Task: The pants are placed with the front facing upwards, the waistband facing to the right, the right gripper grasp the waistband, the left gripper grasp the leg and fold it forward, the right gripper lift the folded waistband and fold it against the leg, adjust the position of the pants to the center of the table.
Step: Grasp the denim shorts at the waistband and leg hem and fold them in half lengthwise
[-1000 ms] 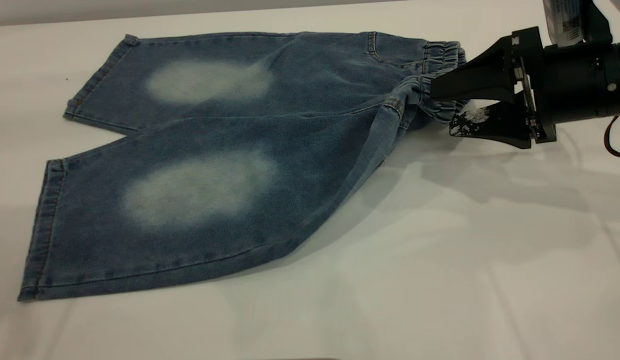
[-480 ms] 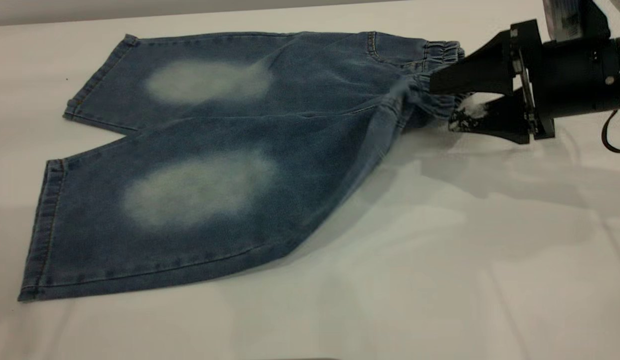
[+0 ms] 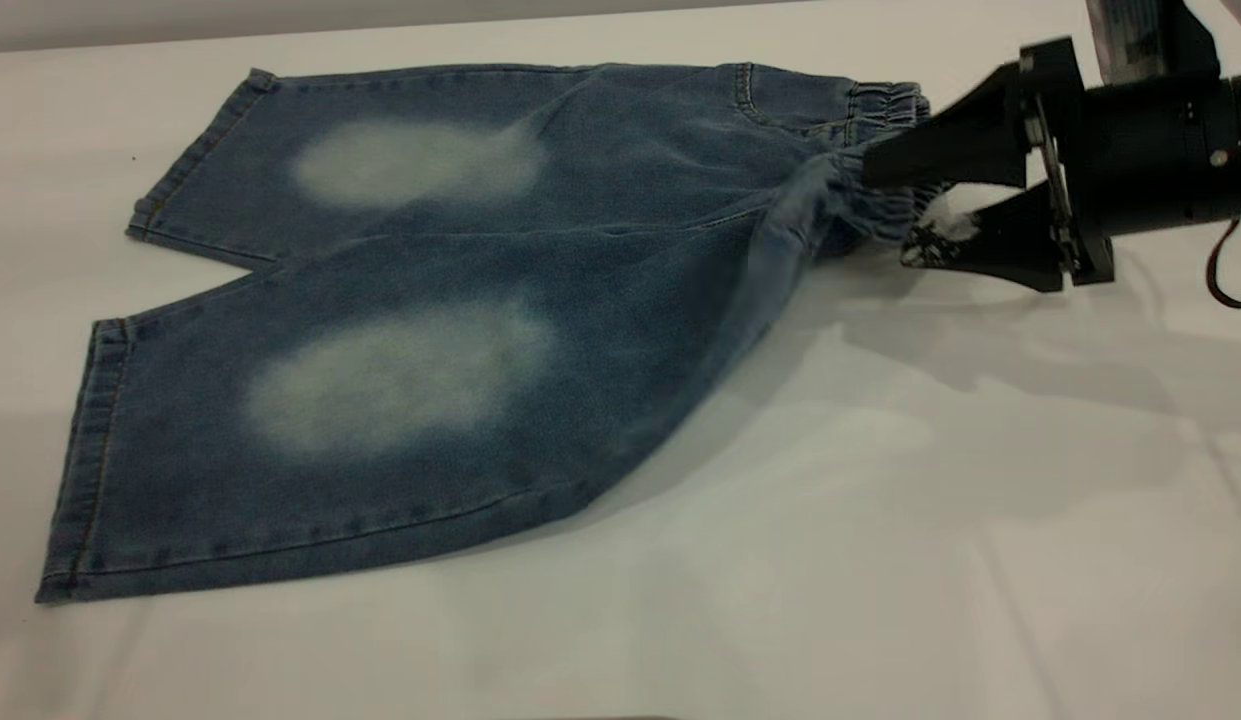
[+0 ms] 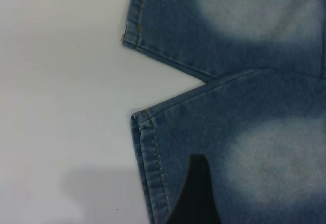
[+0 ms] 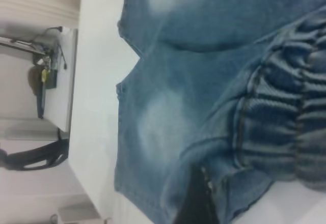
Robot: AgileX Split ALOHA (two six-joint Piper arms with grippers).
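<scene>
Pants (image 3: 420, 310) of soft blue denim lie spread on the white table (image 3: 880, 560), front up, both short wide legs fanning toward the exterior view's left. Each leg carries a pale, faded oval patch, and the hems are doubled and run with tan stitching. The waistband (image 3: 880, 150) sits at the right end, a darker, densely puckered elastic band. Its nearer part is raised off the table and bunched into a tight gather, so the near side seam hangs in a slanted fold with shadow under it.

The right gripper (image 3: 915, 205), matte black with wedge-shaped pointed fingers, comes in level from the right. Its upper finger lies over the gathered waistband and the lower one, scuffed white at the tip, sits beneath it; the two are closing on the ruched cloth but still well apart. A thin red wire loops behind the thick cylindrical wrist. The right wrist view shows the ridged elastic close up.

The left gripper (image 4: 196, 193) shows only as one dark pointed finger above the near leg's hem; whether it is open or closed cannot be told.
</scene>
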